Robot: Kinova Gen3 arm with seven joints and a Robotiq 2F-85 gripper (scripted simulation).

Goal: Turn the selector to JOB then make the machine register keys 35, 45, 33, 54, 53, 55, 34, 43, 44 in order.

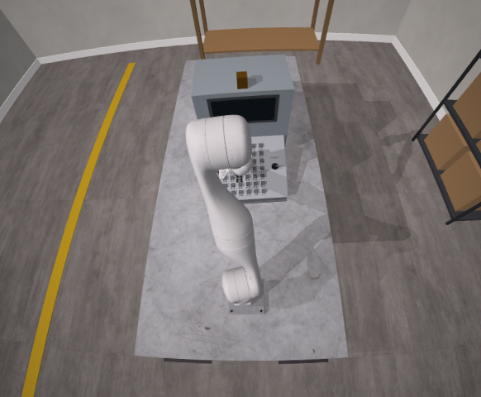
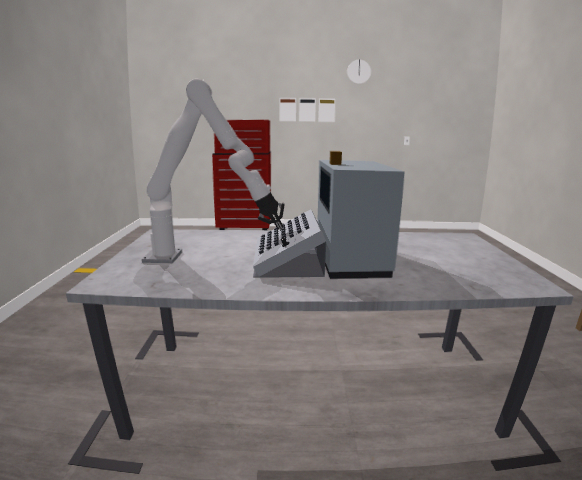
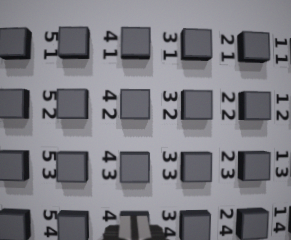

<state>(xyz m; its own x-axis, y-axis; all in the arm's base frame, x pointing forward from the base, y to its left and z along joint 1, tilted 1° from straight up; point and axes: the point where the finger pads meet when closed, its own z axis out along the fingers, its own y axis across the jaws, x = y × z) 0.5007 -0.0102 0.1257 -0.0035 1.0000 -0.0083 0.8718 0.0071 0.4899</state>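
Note:
The sloped key panel [image 1: 276, 188] [image 2: 292, 256] stands before the grey machine [image 1: 241, 72] [image 2: 363, 222]. Its black selector [image 1: 274, 165] [image 2: 284, 241] is right of the keys in the top view; its setting is unreadable. My gripper [image 1: 239, 179] [image 2: 281, 226] [image 3: 135, 228] is shut and empty, its fingertips over key 44, partly hiding it and its label. The wrist view shows key 43 [image 3: 135, 166], key 33 [image 3: 196, 166], key 53 [image 3: 72, 166], key 54 [image 3: 73, 227] and key 34 [image 3: 195, 227]. No visible key is lit. Keys 35, 45 and 55 are outside the wrist view.
The machine's dark screen [image 1: 243, 108] [image 2: 325, 188] rises behind the panel. An amber block [image 1: 241, 79] [image 2: 335, 157] sits on top of the machine. All stand on the grey table [image 1: 181, 308] [image 2: 467, 273]. My arm hides the panel's left part in the top view.

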